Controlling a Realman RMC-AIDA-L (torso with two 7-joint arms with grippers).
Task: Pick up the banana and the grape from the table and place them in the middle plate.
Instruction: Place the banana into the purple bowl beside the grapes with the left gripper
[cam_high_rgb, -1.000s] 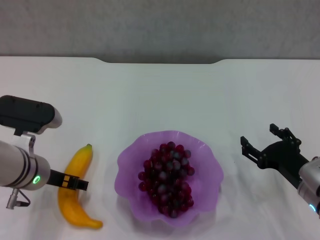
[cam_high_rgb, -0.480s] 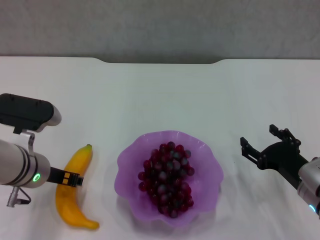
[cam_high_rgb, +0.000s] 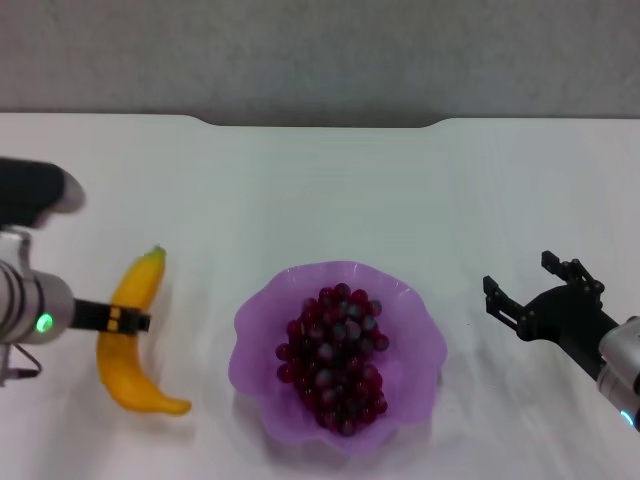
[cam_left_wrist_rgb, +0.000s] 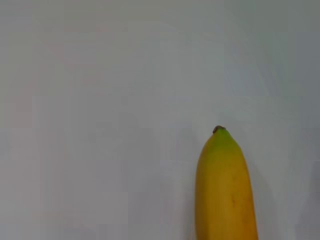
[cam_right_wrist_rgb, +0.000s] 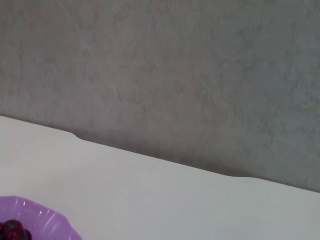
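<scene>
The yellow banana (cam_high_rgb: 125, 370) is at the left of the white table (cam_high_rgb: 320, 190), and my left gripper (cam_high_rgb: 118, 319) is shut across its middle. Its green tip shows in the lower right of the left wrist view (cam_left_wrist_rgb: 225, 190). The bunch of dark red grapes (cam_high_rgb: 335, 355) lies inside the purple scalloped plate (cam_high_rgb: 420, 330) at the table's front centre. My right gripper (cam_high_rgb: 535, 285) is open and empty, to the right of the plate. The plate's rim (cam_right_wrist_rgb: 35, 220) and one grape (cam_right_wrist_rgb: 11, 231) show in a corner of the right wrist view.
A grey wall (cam_high_rgb: 320, 50) stands behind the table's far edge, which has a shallow notch (cam_high_rgb: 320, 123). Bare white tabletop lies between the plate and each arm.
My left gripper has moved left and away from the plate, carrying the banana with it. The grapes, the plate and the right arm have stayed in place.
</scene>
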